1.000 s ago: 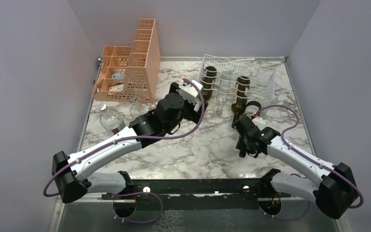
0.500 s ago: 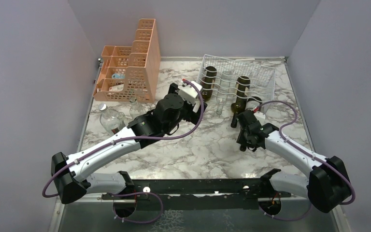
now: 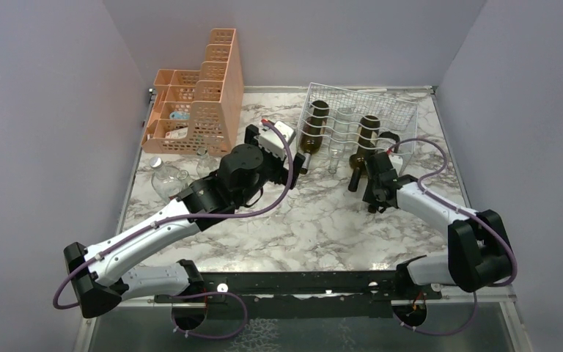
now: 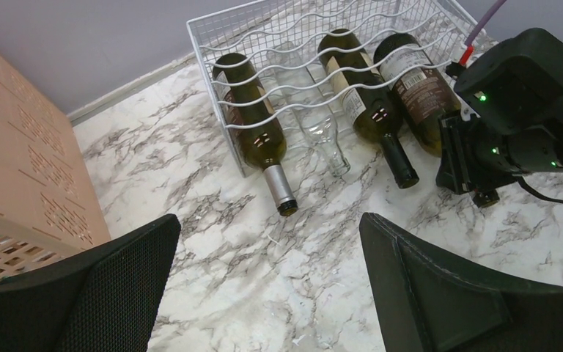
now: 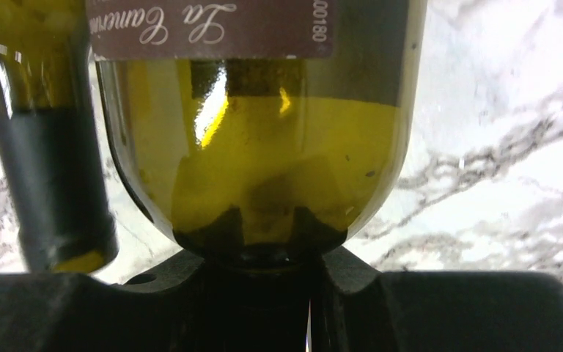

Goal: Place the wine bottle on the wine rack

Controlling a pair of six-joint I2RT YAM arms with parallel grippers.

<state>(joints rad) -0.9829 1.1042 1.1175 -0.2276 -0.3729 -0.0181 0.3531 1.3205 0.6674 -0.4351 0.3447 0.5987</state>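
My right gripper (image 4: pixel 462 158) is clamped on the neck of the olive-green glass wine bottle with a brown label (image 4: pixel 418 92), whose body lies at the right end of the silvery wire wine rack (image 3: pixel 396 103). I'd slide it straight along that cradle, level, clear of the neighbouring bottle. The left gripper (image 4: pixel 270 227) gapes wide in front of the rack.

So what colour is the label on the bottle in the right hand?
The bottle has a dark brown label with pale script; right wrist view shows it best.

Three dark green glass wine bottles (image 4: pixel 253 125), one clear glass bottle (image 4: pixel 315 125) and one silvery-white wire rack (image 4: pixel 418 18) at the marble table's (image 3: pixel 322 220) far edge; one peach perforated plastic organizer (image 3: pixel 205 103).
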